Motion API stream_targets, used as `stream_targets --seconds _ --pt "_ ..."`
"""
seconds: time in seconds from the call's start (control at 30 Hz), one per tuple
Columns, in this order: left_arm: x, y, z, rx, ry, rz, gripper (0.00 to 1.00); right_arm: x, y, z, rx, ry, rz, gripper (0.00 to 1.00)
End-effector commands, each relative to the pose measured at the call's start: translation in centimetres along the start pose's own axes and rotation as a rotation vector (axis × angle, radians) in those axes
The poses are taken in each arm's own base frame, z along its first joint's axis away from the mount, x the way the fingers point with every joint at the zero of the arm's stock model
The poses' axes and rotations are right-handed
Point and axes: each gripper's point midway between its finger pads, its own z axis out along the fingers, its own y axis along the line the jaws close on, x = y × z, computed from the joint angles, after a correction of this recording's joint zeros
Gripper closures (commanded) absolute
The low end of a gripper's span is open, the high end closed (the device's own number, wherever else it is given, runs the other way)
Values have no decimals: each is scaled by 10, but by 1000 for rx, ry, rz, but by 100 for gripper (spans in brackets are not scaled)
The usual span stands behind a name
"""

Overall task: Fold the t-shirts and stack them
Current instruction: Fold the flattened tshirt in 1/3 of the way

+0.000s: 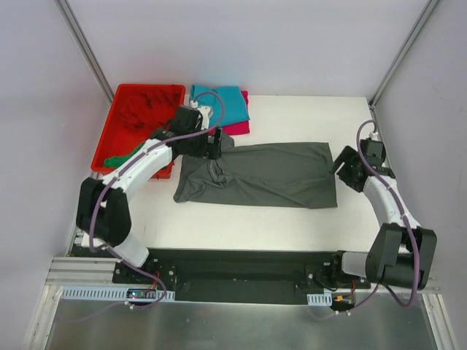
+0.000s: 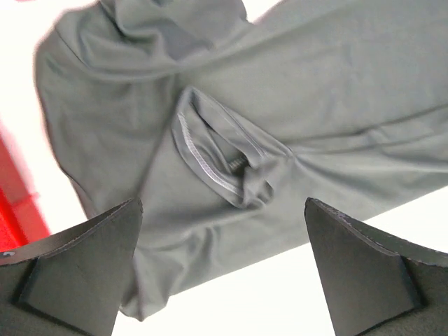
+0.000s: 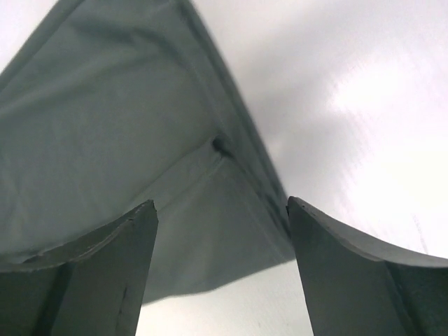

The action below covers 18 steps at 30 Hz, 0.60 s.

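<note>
Flanking one dark grey t-shirt (image 1: 270,175), left claw (image 2: 224,213) and right claw (image 3: 222,210) gape empty.

The top camera looks down from above and behind me, far enough back to take in the whole table (image 1: 306,219). My left wrist camera peers down past its own fingers (image 2: 77,273), close over the left end of the dark grey t-shirt (image 2: 294,105). My right wrist camera hangs just as near over the shirt's right corner, and all three views share that shirt.
</note>
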Motion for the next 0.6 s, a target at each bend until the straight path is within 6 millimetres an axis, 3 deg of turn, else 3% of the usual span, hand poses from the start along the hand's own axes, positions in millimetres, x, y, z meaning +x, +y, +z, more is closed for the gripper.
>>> stream_targets --seconds 0.0,0.13,0.23,0.37,0.47,0.57 --pt "45 -24 -4 117 49 -230 1 36 21 -11 -149 51 -66 22" --pt "87 -25 13 135 126 -304 1 60 45 3 -242 164 -114 21" --pt "105 -15 25 94 162 -318 1 72 52 17 -243 230 -128 21" --pt "131 -3 32 59 224 -361 1 82 30 30 -111 275 -85 21" --pt "160 11 32 -5 274 -393 1 90 7 29 -14 295 -60 21" --pt "187 10 23 -10 325 -450 1 105 -18 21 47 320 -19 21"
